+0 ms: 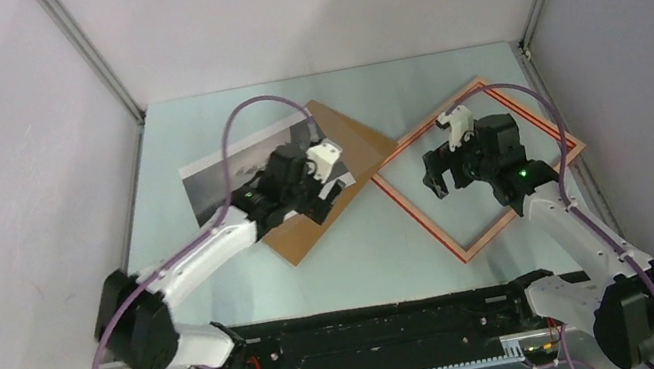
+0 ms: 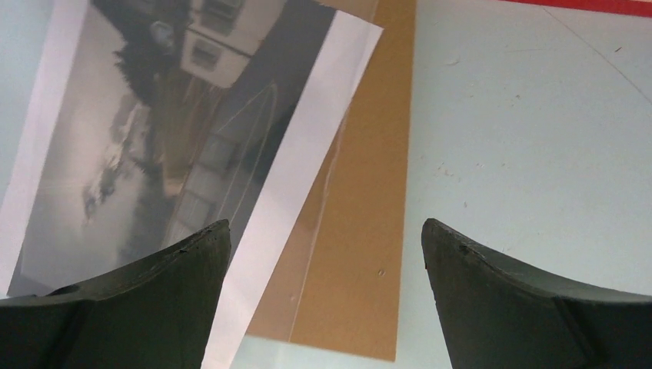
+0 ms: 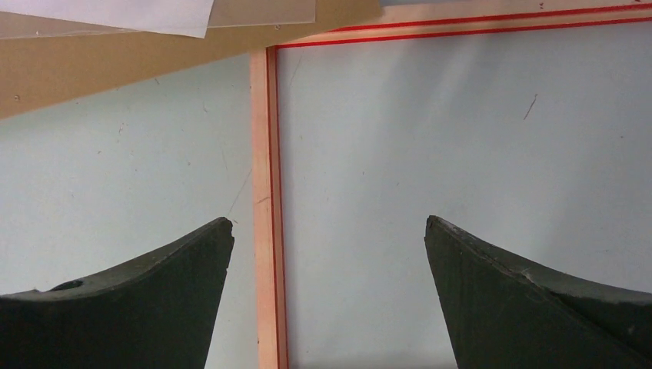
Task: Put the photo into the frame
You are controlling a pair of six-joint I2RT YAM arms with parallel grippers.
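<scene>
The photo (image 1: 218, 178), a grey misty print with white margins, lies at the back left, partly on the brown backing board (image 1: 352, 145). In the left wrist view the photo (image 2: 177, 131) overlaps the board (image 2: 369, 231). My left gripper (image 1: 330, 194) is open and empty above the board's edge, its midpoint (image 2: 327, 254) over the board beside the photo's white margin. The frame (image 1: 534, 112) lies flat at the right, pale orange side up with a red inner line. My right gripper (image 1: 450, 185) is open and empty above the frame's left rail (image 3: 265, 192), which runs between its fingers (image 3: 329, 231).
A clear sheet (image 2: 307, 254) seems to lie on the board under the photo; its edge also shows in the right wrist view (image 3: 261, 11). A red strip of the frame (image 2: 584, 6) shows at the top right. Walls enclose the table on three sides.
</scene>
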